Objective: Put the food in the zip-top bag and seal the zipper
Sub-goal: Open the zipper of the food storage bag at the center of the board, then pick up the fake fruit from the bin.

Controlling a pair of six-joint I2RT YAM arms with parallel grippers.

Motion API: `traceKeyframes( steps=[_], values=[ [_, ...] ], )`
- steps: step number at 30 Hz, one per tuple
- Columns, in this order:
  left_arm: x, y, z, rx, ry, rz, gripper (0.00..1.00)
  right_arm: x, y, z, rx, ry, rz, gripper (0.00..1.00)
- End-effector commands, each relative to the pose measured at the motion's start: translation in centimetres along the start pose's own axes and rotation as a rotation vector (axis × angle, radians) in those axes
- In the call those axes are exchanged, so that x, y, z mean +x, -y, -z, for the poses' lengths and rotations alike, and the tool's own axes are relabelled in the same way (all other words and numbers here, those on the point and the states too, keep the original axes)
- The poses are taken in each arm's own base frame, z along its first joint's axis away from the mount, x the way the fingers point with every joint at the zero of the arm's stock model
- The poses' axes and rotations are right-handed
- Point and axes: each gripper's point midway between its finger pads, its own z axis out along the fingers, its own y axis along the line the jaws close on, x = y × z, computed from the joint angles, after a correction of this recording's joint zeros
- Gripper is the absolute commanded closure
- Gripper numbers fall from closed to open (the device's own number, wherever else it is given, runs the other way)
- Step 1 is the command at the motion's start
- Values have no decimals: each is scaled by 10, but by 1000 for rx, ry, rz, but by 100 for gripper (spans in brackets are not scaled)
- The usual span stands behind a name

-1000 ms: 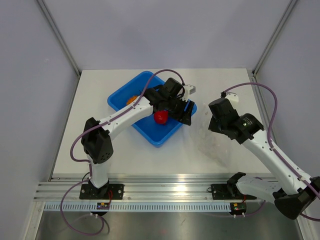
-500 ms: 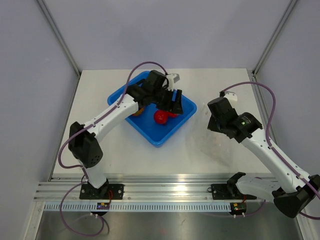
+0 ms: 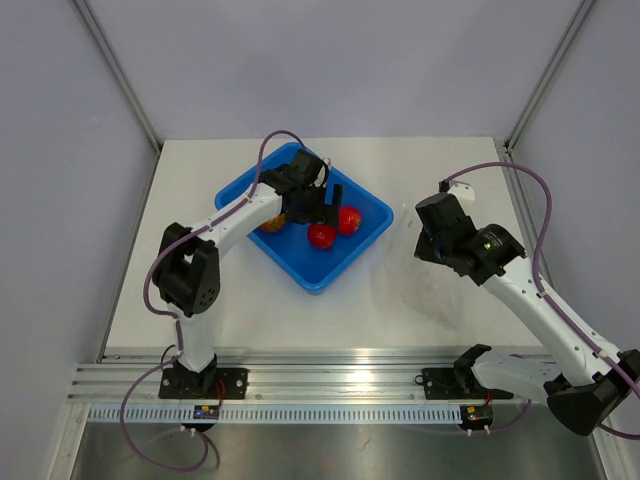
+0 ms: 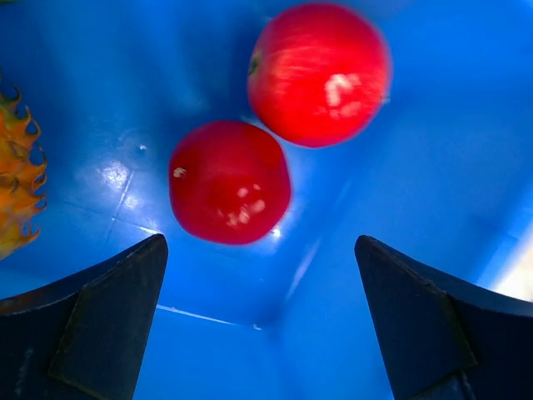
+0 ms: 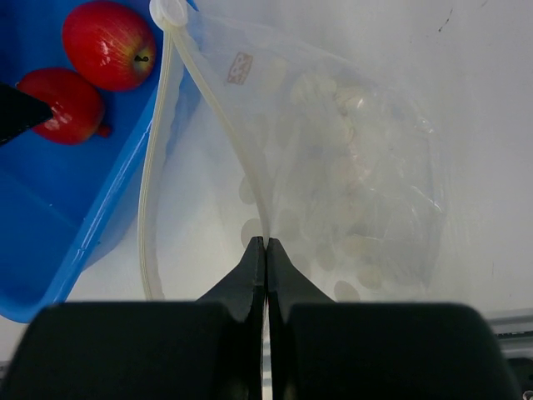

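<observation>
Two red fruits (image 3: 321, 236) (image 3: 348, 220) lie in the blue tray (image 3: 300, 270); the orange pineapple (image 3: 271, 223) lies left of them. In the left wrist view the fruits (image 4: 230, 182) (image 4: 319, 73) are ahead of my open, empty left gripper (image 4: 262, 317), with the pineapple (image 4: 15, 183) at the left edge. My left gripper (image 3: 325, 203) hovers over the tray. My right gripper (image 5: 266, 242) is shut on the mouth edge of the clear zip-top bag (image 5: 358, 167), right of the tray. The zipper strip (image 5: 215, 108) runs from a slider tab to the jaws. From above the bag (image 3: 415, 275) is faint.
The blue tray's right wall (image 5: 125, 192) stands just left of the bag's open mouth. The left gripper's fingertip (image 5: 21, 112) shows by the fruits (image 5: 108, 56). Metal frame posts and grey walls surround the white table (image 3: 200, 300).
My left arm has swung left and back from the tray's right side to over its middle, uncovering the second red fruit. The right arm and the bag have stayed put.
</observation>
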Motion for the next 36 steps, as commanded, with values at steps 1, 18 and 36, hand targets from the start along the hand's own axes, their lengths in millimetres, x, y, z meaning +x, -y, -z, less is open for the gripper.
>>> traceKeyframes(
  steps=[1,18,36],
  values=[
    [-13,-13,-16,-64,49,-36,1,-14,-9,9,-41,42,-20,100],
    [4,-26,-45,-106,-30,-59,38,-11,-14,2,-49,27,-17,100],
    [-23,68,124,206,211,-134,46,-8,-22,-5,-75,16,-21,100]
  ],
)
